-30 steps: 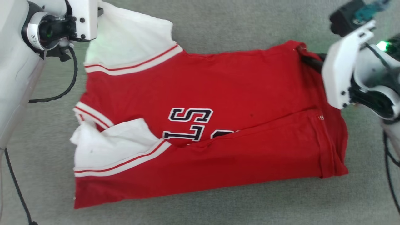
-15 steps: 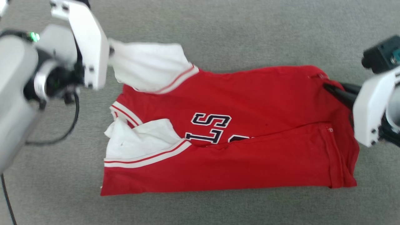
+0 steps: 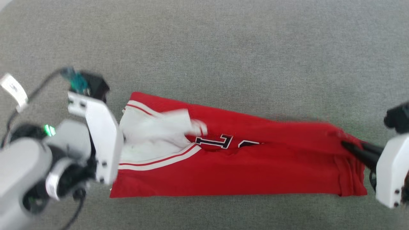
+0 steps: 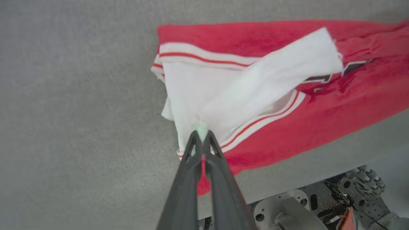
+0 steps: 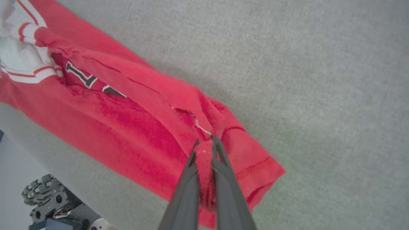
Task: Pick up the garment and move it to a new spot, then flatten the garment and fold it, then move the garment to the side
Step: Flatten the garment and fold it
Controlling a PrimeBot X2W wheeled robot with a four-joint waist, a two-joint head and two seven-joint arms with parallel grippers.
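Observation:
The garment [image 3: 239, 174], red with white sleeves and striped trim, lies as a long narrow band across the grey surface. Its far half is drawn over toward the near edge, and dark lettering [image 3: 220, 141] peeks out of the fold. My left gripper [image 4: 202, 134] is shut on the white sleeve [image 4: 255, 92] at the garment's left end, the sleeve stretched from the tips. In the head view its white housing [image 3: 99, 140] hides the fingers. My right gripper [image 3: 347, 147] is shut on a bunched pinch of red hem [image 5: 204, 159] at the right end.
The grey cloth surface [image 3: 223, 57] stretches wide and bare beyond the garment. Its near edge [image 4: 319, 169] runs close to the garment's near side. The robot's base [image 4: 319, 207] shows below that edge, and also in the right wrist view [image 5: 48, 198].
Both grippers have pulled the garment's far edge and the white sleeve toward the near side, so the far half now covers most of the lettering. The head view has also shifted.

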